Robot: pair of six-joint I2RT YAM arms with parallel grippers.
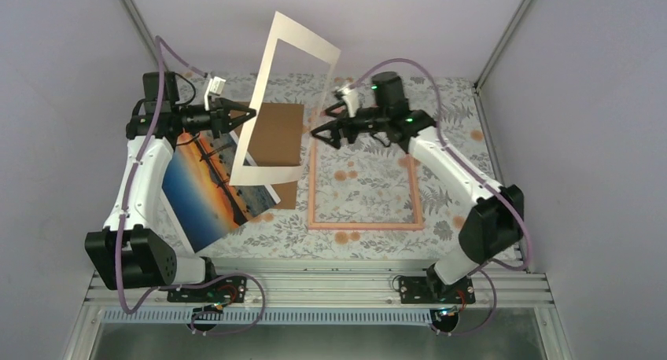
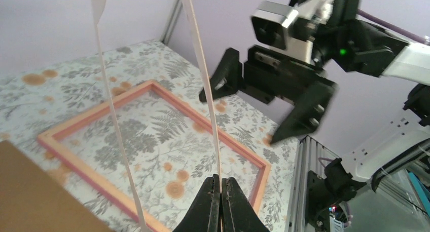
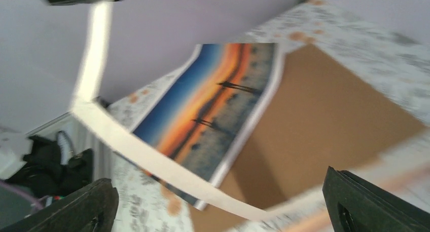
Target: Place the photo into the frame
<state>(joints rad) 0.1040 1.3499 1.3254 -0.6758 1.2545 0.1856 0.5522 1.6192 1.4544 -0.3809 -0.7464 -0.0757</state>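
The photo (image 1: pixel 206 191), a sunset print with a white border, lies on the table's left side under my left arm and also shows in the right wrist view (image 3: pixel 213 110). On the right of the table the pink frame (image 1: pixel 362 225) (image 2: pixel 96 111) lies flat with nothing inside it. My left gripper (image 1: pixel 250 115) (image 2: pixel 221 179) is shut on the edge of a thin cream-white card border (image 1: pixel 267 174) (image 2: pixel 203 80) (image 3: pixel 132 146), which stands tilted in the air. My right gripper (image 1: pixel 321 134) (image 2: pixel 248 115) (image 3: pixel 223 201) is open wide beside that border's right edge and holds nothing.
A plain brown cardboard board (image 1: pixel 281 136) (image 3: pixel 324 120) lies between the photo and the frame, partly behind the raised border. A floral cloth (image 1: pixel 370 171) covers the table. Lilac walls close in the back and sides, and a metal rail (image 1: pixel 315 285) runs along the near edge.
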